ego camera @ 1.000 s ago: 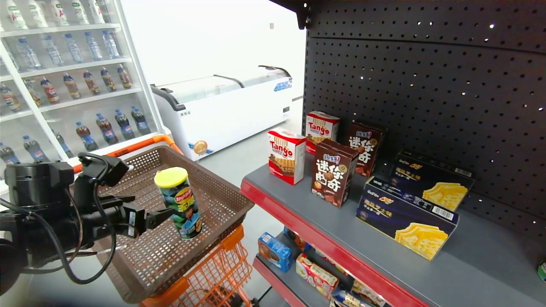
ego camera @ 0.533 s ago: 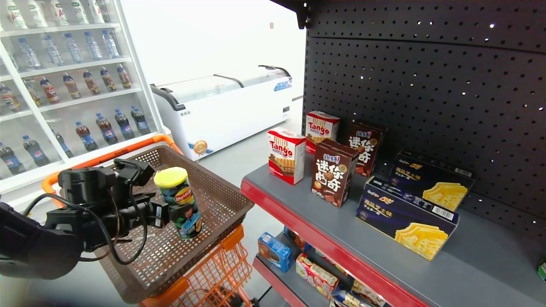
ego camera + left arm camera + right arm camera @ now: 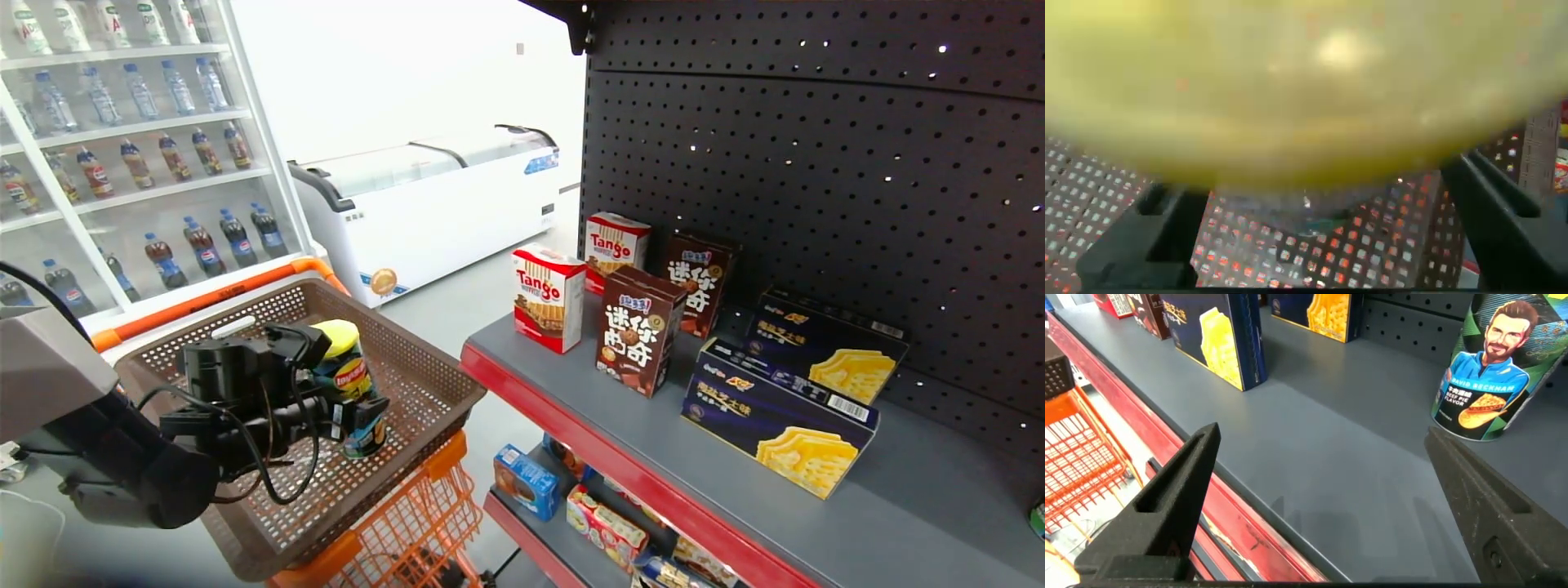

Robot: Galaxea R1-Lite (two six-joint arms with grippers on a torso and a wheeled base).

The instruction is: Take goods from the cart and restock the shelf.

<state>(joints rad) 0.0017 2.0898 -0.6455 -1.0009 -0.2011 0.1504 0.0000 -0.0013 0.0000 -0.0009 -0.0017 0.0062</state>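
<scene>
A chips can (image 3: 353,377) with a yellow lid stands upright in the brown basket (image 3: 424,359) on the orange cart (image 3: 408,531). My left gripper (image 3: 357,402) is open, its fingers on either side of the can's body. In the left wrist view the yellow lid (image 3: 1306,82) looms close, with the black fingers (image 3: 1143,245) spread wide below it. My right gripper (image 3: 1331,514) hangs open over the grey shelf (image 3: 1331,433), holding nothing. A second chips can (image 3: 1486,367) stands upright on that shelf, beyond the right gripper.
On the shelf (image 3: 653,441) stand red-and-white wafer boxes (image 3: 549,298), brown boxes (image 3: 638,331) and dark blue boxes (image 3: 775,416) before a black pegboard. Bare shelf lies along the front edge. Lower shelves hold more packs (image 3: 526,482). A drinks fridge and a chest freezer stand behind the cart.
My left arm has moved forward into the basket toward the can; its open fingers, short of the can a second ago, now straddle it. The can has stayed put.
</scene>
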